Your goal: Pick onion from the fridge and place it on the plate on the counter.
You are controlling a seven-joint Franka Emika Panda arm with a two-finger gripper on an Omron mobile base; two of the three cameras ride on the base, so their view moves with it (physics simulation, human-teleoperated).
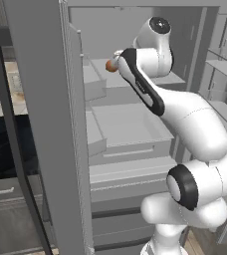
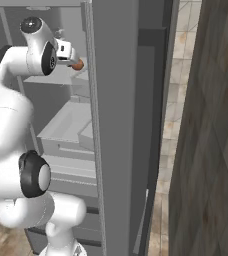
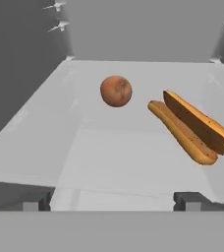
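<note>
Gripper (image 3: 112, 202) fingers spread wide, empty, facing the onion (image 3: 116, 91) on the fridge shelf (image 3: 45, 147); hand view reveals a hot dog (image 3: 192, 125) beside it.

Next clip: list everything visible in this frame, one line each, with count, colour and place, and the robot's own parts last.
onion: one, orange-brown, on the fridge shelf, left of the roll, apart from it.
hot-dog-like roll: one, orange-brown, on the same shelf.
fridge: one, light grey, open, with shelves and drawers inside.
fridge doors: two, grey, swung open, one edge-on in the left base view.
counter: one, black marbled, beyond one door.
wall panel: one, dark wood-grain, right base view.
arm: one, white with dark joints, reaching into the fridge.
gripper: one, dark fingertips spread apart, short of the onion.
</note>
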